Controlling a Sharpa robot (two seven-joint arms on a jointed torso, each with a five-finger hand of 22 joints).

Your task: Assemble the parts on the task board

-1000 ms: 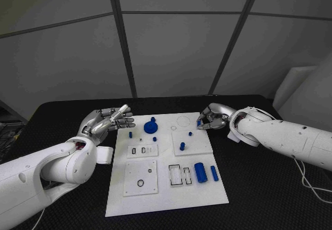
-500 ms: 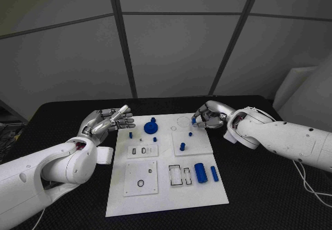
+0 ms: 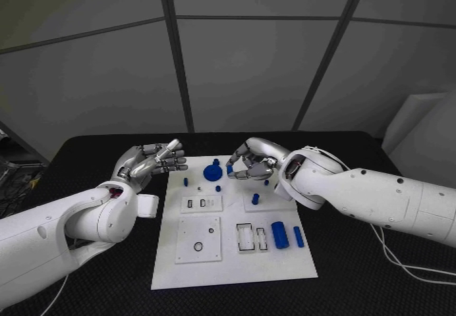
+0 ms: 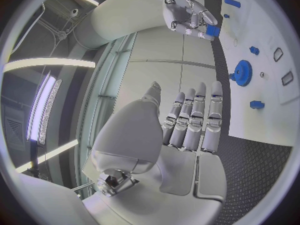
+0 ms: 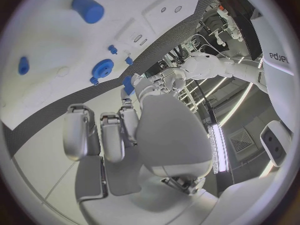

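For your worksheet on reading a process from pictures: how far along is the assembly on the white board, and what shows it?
Early to midway. Looks done: a blue gear and small pegs appear to stand on the task board. In hand: the right robot hand pinches a small blue part above the board's far end; the left robot hand hovers open beside the board. Left: a blue cylinder and bar lie loose beside unfilled slots.

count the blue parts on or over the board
9: gear at the far edge, peg just behind it, left peg beside the gear, middle peg just nearer, two pegs further right, cylinder and bar near right, held part in the right hand. More may hide under that hand.
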